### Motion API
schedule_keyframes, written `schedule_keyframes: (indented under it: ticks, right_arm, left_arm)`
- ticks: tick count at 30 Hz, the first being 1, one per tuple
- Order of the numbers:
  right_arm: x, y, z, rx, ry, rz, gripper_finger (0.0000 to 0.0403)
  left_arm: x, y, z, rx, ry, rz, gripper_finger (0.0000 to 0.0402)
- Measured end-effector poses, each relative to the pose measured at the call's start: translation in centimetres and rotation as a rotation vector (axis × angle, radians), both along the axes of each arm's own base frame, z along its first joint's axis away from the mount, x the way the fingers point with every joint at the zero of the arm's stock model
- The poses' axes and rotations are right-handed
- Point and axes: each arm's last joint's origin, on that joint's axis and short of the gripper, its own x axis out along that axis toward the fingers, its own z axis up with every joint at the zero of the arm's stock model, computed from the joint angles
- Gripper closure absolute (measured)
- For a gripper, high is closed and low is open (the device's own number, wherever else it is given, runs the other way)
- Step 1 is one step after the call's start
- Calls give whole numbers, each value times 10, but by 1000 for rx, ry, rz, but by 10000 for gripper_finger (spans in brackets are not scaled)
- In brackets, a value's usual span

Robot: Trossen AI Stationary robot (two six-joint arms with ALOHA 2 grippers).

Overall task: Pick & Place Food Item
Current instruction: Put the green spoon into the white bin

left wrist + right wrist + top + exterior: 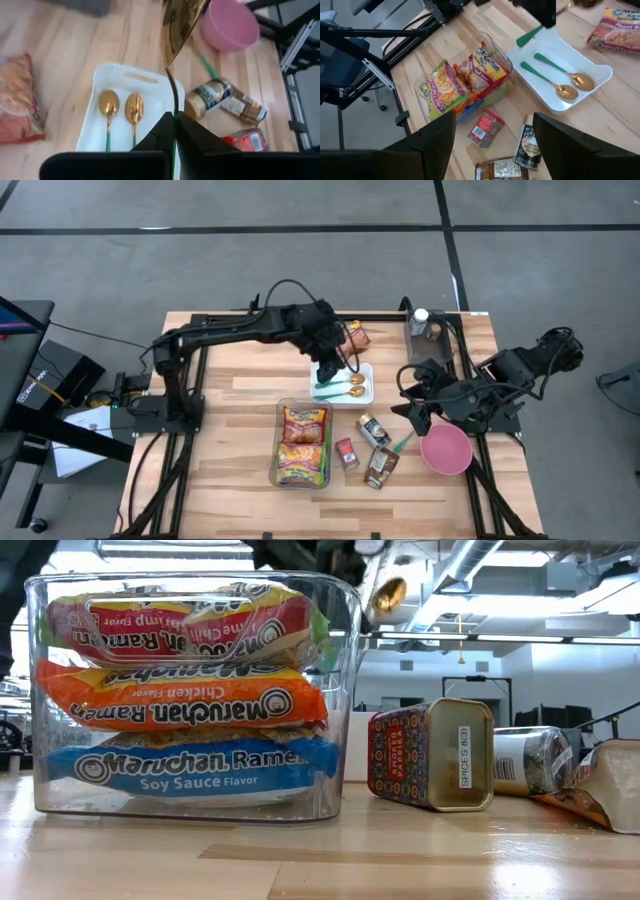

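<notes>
We find the left gripper [331, 368] poised above the white tray [366, 394], its jaws clamped together on the green handle of a gold spoon [176, 30]; in the left wrist view the thin stem rises from between the closed jaws to a polished, mirror-like bowl just ahead of them. Below and beyond those jaws the tray already holds two matching spoons [120, 107], gold bowls and green handles, lying side by side and parallel. We judge the placing well advanced: two spoons are down, a third is in the grip and not yet released, and what may be one more green utensil [402, 444] lies on the table beside the pink bowl [446, 449], near the right gripper [420, 408]. That gripper hangs over the table's right side, jaws apart and holding nothing, with the small items below it. The task names a food item, yet what is held is cutlery. The clear plastic bin [279, 442], rigid and glossy-walled, is stacked with crinkled foil ramen packets [185, 692] in red, orange and blue. Another ramen packet [356, 335] lies on the bare wood just past the left jaws. Near the bin rest a patterned spice tin [430, 755] on its side, a spice jar [374, 430] and a brown packet [380, 468]. The table [230, 380] is pale, smooth wood planking.
</notes>
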Motion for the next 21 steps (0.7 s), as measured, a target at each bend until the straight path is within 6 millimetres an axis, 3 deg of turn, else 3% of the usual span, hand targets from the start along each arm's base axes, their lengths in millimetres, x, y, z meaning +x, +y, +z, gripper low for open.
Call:
schedule_keyframes:
  ticks: [9,21]
  right_arm:
    - [1,0,1,0,-12,-11,145]
    - [1,-1,1,-13,-24,-25,145]
  left_arm:
    - [23,8,-23,-38,51,-57,400]
    - [31,10,-69,-41,210,-102,401]
